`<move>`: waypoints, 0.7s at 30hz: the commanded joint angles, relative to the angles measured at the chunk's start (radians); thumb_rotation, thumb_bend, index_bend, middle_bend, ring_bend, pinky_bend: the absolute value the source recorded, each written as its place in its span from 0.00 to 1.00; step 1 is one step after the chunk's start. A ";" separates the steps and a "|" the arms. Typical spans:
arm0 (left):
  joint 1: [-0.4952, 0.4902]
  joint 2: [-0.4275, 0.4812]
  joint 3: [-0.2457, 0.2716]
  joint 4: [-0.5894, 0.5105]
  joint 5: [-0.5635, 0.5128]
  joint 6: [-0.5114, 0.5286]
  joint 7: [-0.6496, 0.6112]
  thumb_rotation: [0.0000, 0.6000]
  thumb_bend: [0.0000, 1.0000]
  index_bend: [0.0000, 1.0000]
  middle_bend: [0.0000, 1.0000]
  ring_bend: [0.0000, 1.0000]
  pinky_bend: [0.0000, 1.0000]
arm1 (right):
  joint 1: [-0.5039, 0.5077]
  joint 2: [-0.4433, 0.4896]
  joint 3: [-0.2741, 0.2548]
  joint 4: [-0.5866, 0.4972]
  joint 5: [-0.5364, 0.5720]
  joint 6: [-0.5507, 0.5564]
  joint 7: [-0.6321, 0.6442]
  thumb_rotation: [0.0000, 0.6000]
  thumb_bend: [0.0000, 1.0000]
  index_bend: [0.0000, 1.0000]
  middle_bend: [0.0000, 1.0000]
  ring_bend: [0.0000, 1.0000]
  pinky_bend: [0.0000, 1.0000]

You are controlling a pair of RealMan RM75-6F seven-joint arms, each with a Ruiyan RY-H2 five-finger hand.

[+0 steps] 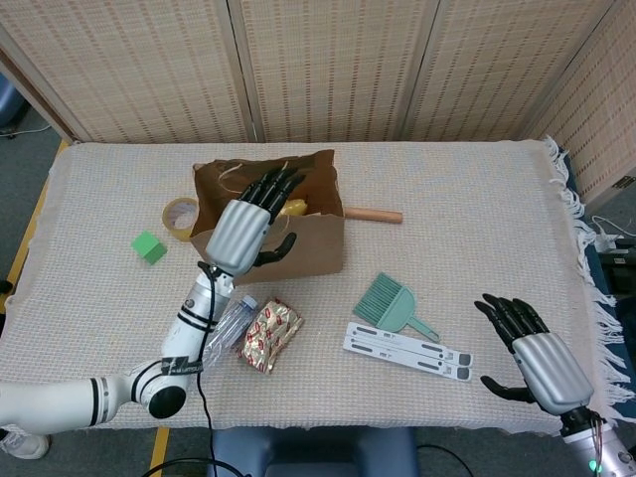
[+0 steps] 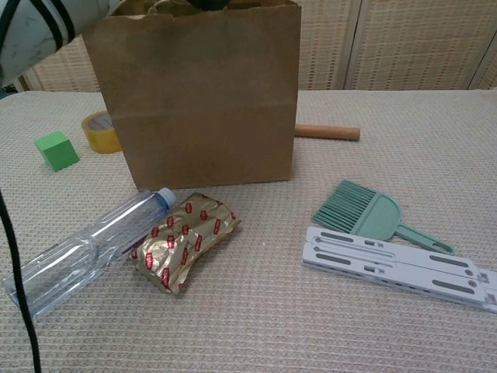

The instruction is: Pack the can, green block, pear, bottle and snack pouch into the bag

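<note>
The left hand (image 1: 241, 231) hovers over the bag (image 1: 298, 248), fingers (image 1: 266, 189) spread and empty; the yellow pear (image 1: 295, 208) lies inside. The right hand (image 1: 537, 356) is open, above the table near its right edge. Only the head view shows either hand and the pear; the chest view shows the bottle (image 2: 81, 250) touching the pouch (image 2: 182, 239).

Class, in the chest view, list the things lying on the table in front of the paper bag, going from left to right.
Bottle → snack pouch → green hand brush → white folded stand.
</note>
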 commanded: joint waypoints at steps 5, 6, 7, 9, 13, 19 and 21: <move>0.237 0.255 0.124 -0.325 0.110 0.155 -0.016 1.00 0.42 0.10 0.06 0.03 0.18 | -0.007 -0.003 -0.011 -0.003 -0.026 0.005 -0.009 1.00 0.10 0.00 0.00 0.00 0.00; 0.268 0.287 0.140 -0.340 0.142 0.175 -0.041 1.00 0.42 0.11 0.07 0.03 0.18 | -0.008 -0.005 -0.013 -0.002 -0.029 0.006 -0.011 1.00 0.10 0.00 0.00 0.00 0.00; 0.290 0.310 0.152 -0.348 0.164 0.189 -0.061 1.00 0.42 0.11 0.07 0.04 0.18 | -0.009 -0.006 -0.014 -0.001 -0.031 0.006 -0.012 1.00 0.10 0.00 0.00 0.00 0.00; 0.342 0.356 0.175 -0.352 0.206 0.222 -0.123 1.00 0.43 0.12 0.09 0.05 0.19 | -0.010 -0.007 -0.017 -0.002 -0.034 0.005 -0.016 1.00 0.10 0.00 0.00 0.00 0.00; 0.422 0.426 0.230 -0.305 0.260 0.244 -0.229 1.00 0.44 0.14 0.11 0.07 0.21 | -0.013 -0.012 -0.021 -0.004 -0.042 0.007 -0.025 1.00 0.10 0.00 0.00 0.00 0.00; 0.514 0.442 0.330 -0.097 0.378 0.268 -0.360 1.00 0.44 0.15 0.12 0.08 0.22 | -0.017 -0.015 -0.023 -0.003 -0.043 0.010 -0.032 1.00 0.10 0.00 0.00 0.00 0.00; 0.530 0.427 0.370 0.022 0.453 0.273 -0.392 1.00 0.44 0.15 0.12 0.08 0.23 | -0.016 -0.017 -0.021 -0.003 -0.037 0.009 -0.034 1.00 0.10 0.00 0.00 0.00 0.00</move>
